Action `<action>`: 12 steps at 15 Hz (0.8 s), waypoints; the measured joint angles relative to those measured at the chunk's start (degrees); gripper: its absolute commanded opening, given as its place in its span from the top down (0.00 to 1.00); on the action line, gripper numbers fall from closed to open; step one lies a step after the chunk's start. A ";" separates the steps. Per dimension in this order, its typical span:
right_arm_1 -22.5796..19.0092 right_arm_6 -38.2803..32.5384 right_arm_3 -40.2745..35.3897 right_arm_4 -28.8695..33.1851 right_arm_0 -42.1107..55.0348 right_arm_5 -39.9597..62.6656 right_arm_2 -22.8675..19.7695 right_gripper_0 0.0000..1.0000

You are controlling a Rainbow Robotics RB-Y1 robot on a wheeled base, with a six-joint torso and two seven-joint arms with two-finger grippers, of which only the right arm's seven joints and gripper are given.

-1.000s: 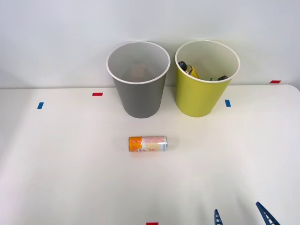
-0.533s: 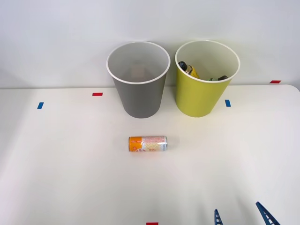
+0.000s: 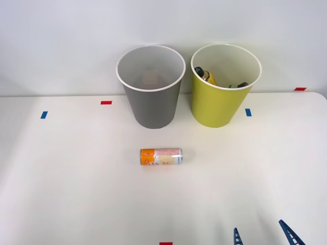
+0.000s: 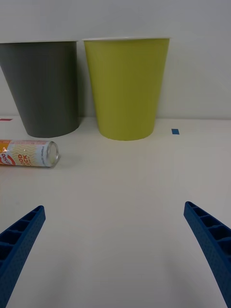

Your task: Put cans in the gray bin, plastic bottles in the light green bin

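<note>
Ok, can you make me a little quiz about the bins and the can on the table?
1. True or false: the can stands upright on the table.
2. Which bin has bottles poking up inside it? A) the gray bin B) the green bin
3. Fill in: the right gripper is ____ and holds nothing.

Key
1. False. It lies on its side, in front of the gray bin.
2. B. A yellow bottle and a dark tip show inside the green bin.
3. Open. Its blue fingers sit wide apart, and the can is away from them.
</note>
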 measured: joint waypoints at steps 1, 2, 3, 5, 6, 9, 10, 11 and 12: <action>0.00 0.00 0.00 0.00 0.00 0.00 0.00 0.00; 0.00 0.00 0.00 0.00 0.00 0.00 0.00 0.00; 0.00 0.00 0.00 0.00 0.00 0.00 0.00 0.00; 0.00 0.00 0.00 0.00 0.00 0.00 0.00 0.00; 0.00 0.00 0.00 0.00 0.00 0.00 0.00 0.00; 0.00 0.00 0.00 0.00 0.00 0.00 0.00 0.00; 0.00 0.00 0.00 0.00 0.00 0.00 0.00 0.00; 0.00 0.00 0.00 0.00 0.00 0.00 0.00 0.00; 0.00 0.00 0.00 0.00 0.00 0.00 0.00 0.00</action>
